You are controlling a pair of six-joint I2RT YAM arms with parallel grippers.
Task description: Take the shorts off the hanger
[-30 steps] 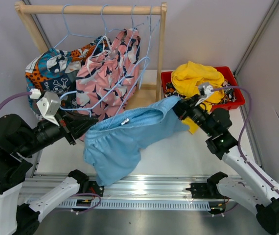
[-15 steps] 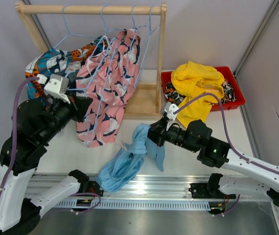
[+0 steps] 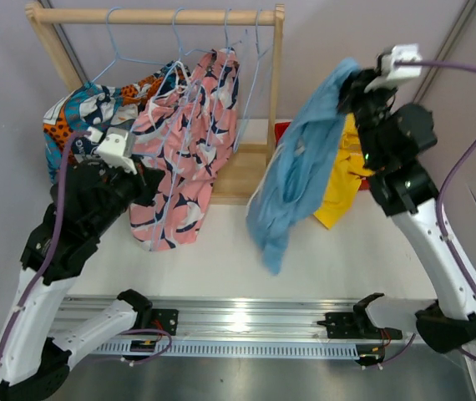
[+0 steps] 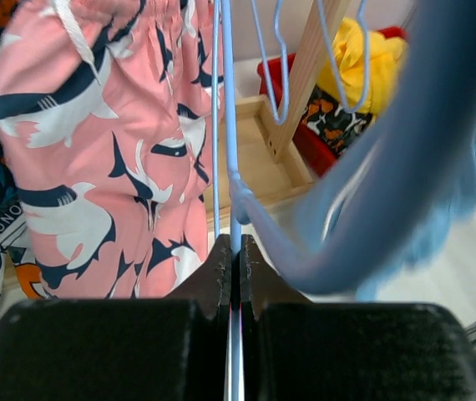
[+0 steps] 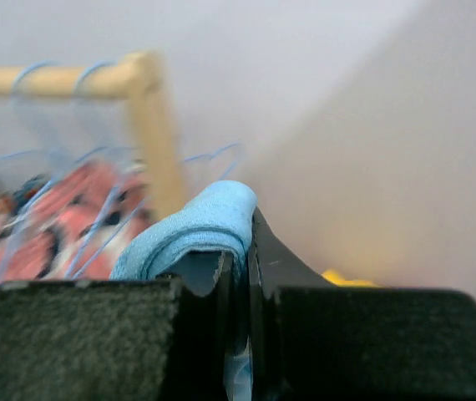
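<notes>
My right gripper (image 3: 357, 85) is raised high at the right and is shut on the light blue shorts (image 3: 292, 175), which hang free below it over the table. In the right wrist view the blue fabric (image 5: 213, 215) is folded over and pinched between the jaws (image 5: 238, 261). My left gripper (image 3: 144, 180) sits by the rack, shut on the thin wire of a bare light blue hanger (image 4: 226, 125). Pink shorts with dark marks (image 3: 189, 146) and a teal-orange patchwork pair (image 3: 79, 117) still hang on hangers from the rail.
The wooden rack (image 3: 275, 100) stands at the back with several blue wire hangers on its rail. A red bin (image 3: 282, 130) at the back right holds the yellow shorts (image 3: 340, 188) and a blotched pair (image 4: 331, 117), partly behind the blue shorts.
The right arm swung from over the middle of the table up to the high right, carrying the blue shorts clear. The left gripper drew back towards the rack with the hanger.
</notes>
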